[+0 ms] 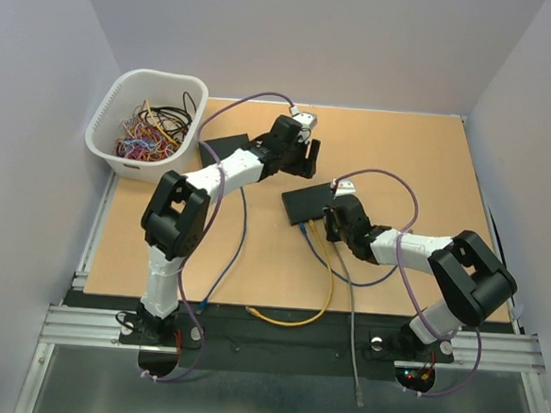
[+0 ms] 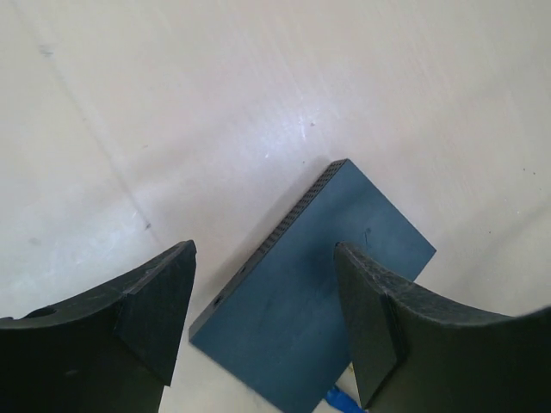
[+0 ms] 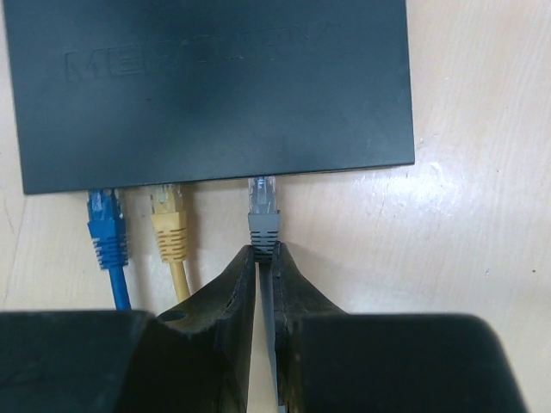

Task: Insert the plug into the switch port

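Right gripper (image 3: pixel 265 255) tight on grey plug (image 3: pixel 263 213) at switch (image 3: pixel 207 86), left gripper (image 2: pixel 264 249) agape, tan tabletop (image 1: pixel 429 170), pale walls (image 1: pixel 297 38)

Tan table (image 1: pixel 429 179) with white basket (image 1: pixel 146 167) of wires at far-left corner, switch (image 1: pixel 306 203) near centre, second switch (image 1: pixel 225 148) left of it and farther back. Trailing from centre switch toward near edge: blue cable (image 3: pixel 109 249), yellow cable (image 1: pixel 291 322), grey cable (image 1: pixel 351 306).
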### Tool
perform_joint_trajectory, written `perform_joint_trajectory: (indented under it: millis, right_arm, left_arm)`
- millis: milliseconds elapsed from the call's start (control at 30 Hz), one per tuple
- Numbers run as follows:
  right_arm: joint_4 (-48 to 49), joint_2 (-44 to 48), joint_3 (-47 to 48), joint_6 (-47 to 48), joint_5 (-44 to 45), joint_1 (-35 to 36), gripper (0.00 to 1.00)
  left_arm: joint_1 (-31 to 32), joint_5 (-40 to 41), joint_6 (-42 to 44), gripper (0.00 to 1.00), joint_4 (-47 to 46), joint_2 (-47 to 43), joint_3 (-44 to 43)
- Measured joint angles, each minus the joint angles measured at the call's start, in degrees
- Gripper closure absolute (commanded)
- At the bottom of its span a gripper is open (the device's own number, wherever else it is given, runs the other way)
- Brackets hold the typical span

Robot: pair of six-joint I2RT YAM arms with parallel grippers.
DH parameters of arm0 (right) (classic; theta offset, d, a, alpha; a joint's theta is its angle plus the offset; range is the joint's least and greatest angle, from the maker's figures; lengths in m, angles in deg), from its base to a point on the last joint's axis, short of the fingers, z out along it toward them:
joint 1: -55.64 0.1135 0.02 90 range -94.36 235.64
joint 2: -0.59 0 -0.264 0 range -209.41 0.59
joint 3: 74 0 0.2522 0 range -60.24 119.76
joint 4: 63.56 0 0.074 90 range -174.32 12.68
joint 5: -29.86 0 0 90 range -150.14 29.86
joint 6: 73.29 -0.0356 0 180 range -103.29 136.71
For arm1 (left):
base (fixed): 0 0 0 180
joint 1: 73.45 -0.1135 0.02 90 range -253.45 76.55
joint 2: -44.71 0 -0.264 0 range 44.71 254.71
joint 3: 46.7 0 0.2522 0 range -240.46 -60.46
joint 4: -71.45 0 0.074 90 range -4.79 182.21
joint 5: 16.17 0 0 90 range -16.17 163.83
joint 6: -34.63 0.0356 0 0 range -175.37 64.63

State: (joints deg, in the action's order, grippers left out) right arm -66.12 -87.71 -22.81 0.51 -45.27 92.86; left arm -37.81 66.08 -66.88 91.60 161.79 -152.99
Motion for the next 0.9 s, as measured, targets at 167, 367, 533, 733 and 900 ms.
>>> perform_joint_trajectory:
  millis: [167,367,533,733,900]
  right_arm:
    - [0.9,-4.3,3.3,-2.7,1.0,0.0,1.0]
    - [0.5,-14.0,14.2,-7.0,3.5,0.0,1.0]
    - [-1.7,-20.7,23.2,-9.6,5.5,0.0,1.0]
    - [-5.9,-27.2,33.5,-11.9,8.8,0.0,1.0]
    - [-9.3,-32.1,41.2,-14.2,10.9,-0.3,0.99]
  left_arm:
    - [-0.1,3.5,-1.1,0.24,-0.3,-14.3,10.7]
    - [-0.1,5.7,-3.1,0.24,-2.3,-29.9,22.5]
    - [-0.1,7.6,-4.8,0.24,-2.6,-36.2,29.9]
    - [-0.1,8.1,-6.8,0.24,-1.8,-42.2,36.0]
    - [-0.1,8.8,-7.3,0.24,-1.0,-46.9,37.8]
